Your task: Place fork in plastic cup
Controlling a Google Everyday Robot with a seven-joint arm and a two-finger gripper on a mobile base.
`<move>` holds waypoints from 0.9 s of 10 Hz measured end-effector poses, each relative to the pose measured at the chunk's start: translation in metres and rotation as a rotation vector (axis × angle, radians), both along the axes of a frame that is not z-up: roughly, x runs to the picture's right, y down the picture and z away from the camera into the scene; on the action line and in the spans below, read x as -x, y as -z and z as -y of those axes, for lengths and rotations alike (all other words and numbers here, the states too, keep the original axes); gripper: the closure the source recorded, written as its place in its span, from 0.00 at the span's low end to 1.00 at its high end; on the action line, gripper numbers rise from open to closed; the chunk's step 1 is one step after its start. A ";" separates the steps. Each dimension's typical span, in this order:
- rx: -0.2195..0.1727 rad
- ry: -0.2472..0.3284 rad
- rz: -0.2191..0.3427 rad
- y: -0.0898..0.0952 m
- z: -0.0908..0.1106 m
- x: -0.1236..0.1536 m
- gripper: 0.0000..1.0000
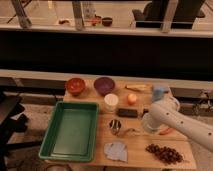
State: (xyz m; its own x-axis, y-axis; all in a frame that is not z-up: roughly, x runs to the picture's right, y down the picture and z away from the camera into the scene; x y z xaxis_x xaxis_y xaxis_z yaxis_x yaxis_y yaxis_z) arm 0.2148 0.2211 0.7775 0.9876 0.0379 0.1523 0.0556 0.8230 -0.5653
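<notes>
The plastic cup (160,92), light blue, stands upright at the back right of the wooden table. A thin silvery fork (131,132) is held up in my gripper, just right of a small metal cup (115,126). My white arm (180,126) reaches in from the lower right. Its gripper (145,124) is low over the table, in front of the plastic cup, and is shut.
A green tray (70,131) fills the left side. At the back are an orange bowl (75,85), a purple bowl (104,85), a white cup (111,102), an orange fruit (131,98) and a pale yellow thing (138,88). A black block (127,113), grey cloth (116,150), grapes (164,154) and red pepper (167,131) lie nearer.
</notes>
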 end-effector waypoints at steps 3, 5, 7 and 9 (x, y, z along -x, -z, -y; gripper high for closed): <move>-0.001 -0.004 0.000 0.011 0.007 -0.006 0.96; -0.007 -0.003 0.004 0.016 0.011 -0.008 0.96; -0.018 0.000 0.004 0.023 0.016 -0.010 0.96; -0.038 0.005 0.003 0.039 0.027 -0.010 0.96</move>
